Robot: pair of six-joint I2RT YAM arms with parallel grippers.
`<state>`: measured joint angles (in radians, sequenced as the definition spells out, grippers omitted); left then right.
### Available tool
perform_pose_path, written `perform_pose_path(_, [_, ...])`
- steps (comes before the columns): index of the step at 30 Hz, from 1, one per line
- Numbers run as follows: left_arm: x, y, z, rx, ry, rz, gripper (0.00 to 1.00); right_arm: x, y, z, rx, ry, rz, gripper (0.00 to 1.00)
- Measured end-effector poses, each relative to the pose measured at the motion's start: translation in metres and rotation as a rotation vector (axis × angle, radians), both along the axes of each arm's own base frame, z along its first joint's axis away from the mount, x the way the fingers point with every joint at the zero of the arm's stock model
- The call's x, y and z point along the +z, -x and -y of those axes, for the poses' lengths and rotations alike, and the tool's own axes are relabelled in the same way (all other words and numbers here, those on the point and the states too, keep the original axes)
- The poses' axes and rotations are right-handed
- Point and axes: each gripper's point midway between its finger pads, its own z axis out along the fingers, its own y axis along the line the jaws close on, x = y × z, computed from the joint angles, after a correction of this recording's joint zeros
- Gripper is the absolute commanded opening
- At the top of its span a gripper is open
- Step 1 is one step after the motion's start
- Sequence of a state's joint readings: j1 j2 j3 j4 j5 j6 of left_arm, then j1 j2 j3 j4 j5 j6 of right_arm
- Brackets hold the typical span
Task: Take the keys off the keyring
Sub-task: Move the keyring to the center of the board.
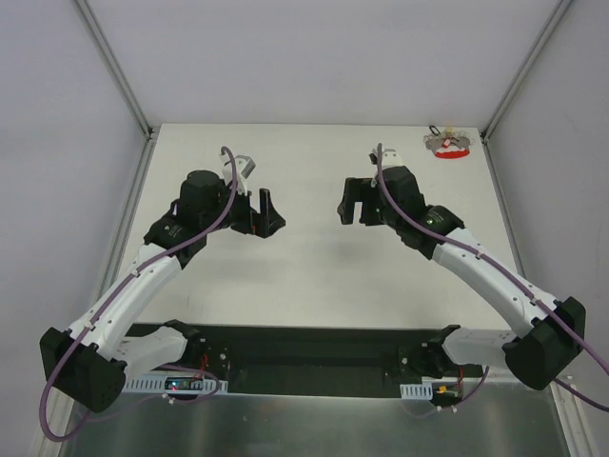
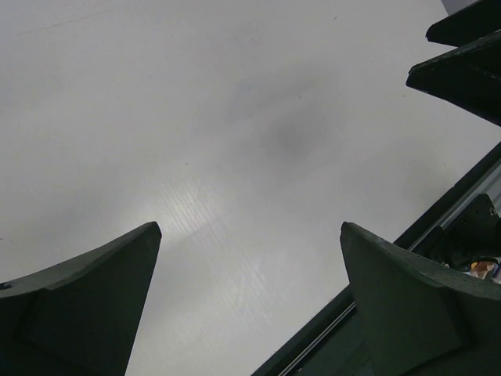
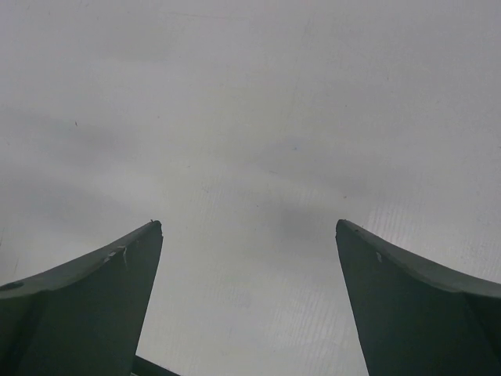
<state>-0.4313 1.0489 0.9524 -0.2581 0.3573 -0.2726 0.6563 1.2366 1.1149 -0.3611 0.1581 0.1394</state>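
Right now you have two arms over the table [image 1: 314,276], and neither one holds anything. Your left gripper [image 1: 273,211] sits left of centre. Its two fingers [image 2: 94,298] are spread wide, with only bare tabletop between them. Your right gripper [image 1: 344,200] sits right of centre and faces the left one across a gap. Its two fingers are spread just as wide, again with nothing but tabletop in between. From the left wrist you can see both tips of the right gripper at the upper right, apart from your own. You can also see one dark rail [image 2: 376,266] running along the table's near edge.

The keys [image 1: 440,140] lie in a single small bunch at the far right corner of the table. They are too small from above for you to count them. The keyring [image 1: 451,149] lies with them in the same cluster, and you can make out one red piece and one pale grey tag on it. That cluster is well apart from both grippers, nearer the right one, and it appears in neither wrist view.
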Motion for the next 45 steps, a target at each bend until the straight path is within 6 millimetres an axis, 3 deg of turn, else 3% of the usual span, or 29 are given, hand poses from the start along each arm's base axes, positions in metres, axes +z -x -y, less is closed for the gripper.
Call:
perform_pose_path(7, [0.002, -0.001, 0.000, 0.002, 0.002, 0.012, 0.99, 0.000, -0.005, 0.007, -0.039, 0.026, 0.020, 0.96])
perform_pose_path(12, [0.003, -0.003, -0.003, 0.021, -0.004, 0.028, 0.99, 0.007, -0.034, 0.038, -0.171, 0.153, 0.104, 0.96])
perform_pose_path(15, [0.005, 0.000, -0.005, 0.022, -0.001, 0.039, 0.99, 0.010, -0.071, 0.072, -0.287, 0.200, 0.128, 0.97])
perform_pose_path(18, [0.010, 0.002, -0.007, 0.025, 0.003, 0.059, 0.99, 0.008, -0.121, 0.116, -0.436, 0.200, 0.125, 0.97])
perform_pose_path(21, [0.016, 0.002, -0.011, 0.043, 0.001, 0.084, 0.99, -0.007, -0.179, 0.164, -0.570, 0.185, 0.097, 0.89])
perform_pose_path(24, [0.019, 0.001, -0.014, 0.058, -0.004, 0.102, 0.99, -0.035, -0.228, 0.200, -0.654, 0.139, 0.047, 0.80])
perform_pose_path(28, [0.020, 0.001, -0.016, 0.063, -0.011, 0.111, 0.99, -0.080, -0.276, 0.215, -0.649, -0.008, -0.013, 0.72])
perform_pose_path(30, [0.018, 0.000, -0.016, 0.066, -0.015, 0.111, 0.99, -0.105, -0.290, 0.227, -0.660, -0.053, -0.052, 0.69])
perform_pose_path(33, [0.014, 0.000, -0.018, 0.074, -0.026, 0.107, 0.99, -0.126, -0.308, 0.243, -0.683, -0.063, -0.062, 0.70])
perform_pose_path(37, [0.013, -0.001, -0.019, 0.080, -0.031, 0.108, 0.99, -0.129, -0.340, 0.255, -0.705, -0.083, 0.002, 0.78])
perform_pose_path(45, [0.008, -0.003, -0.019, 0.080, -0.039, 0.095, 0.99, -0.129, -0.389, 0.269, -0.815, -0.232, 0.134, 0.76])
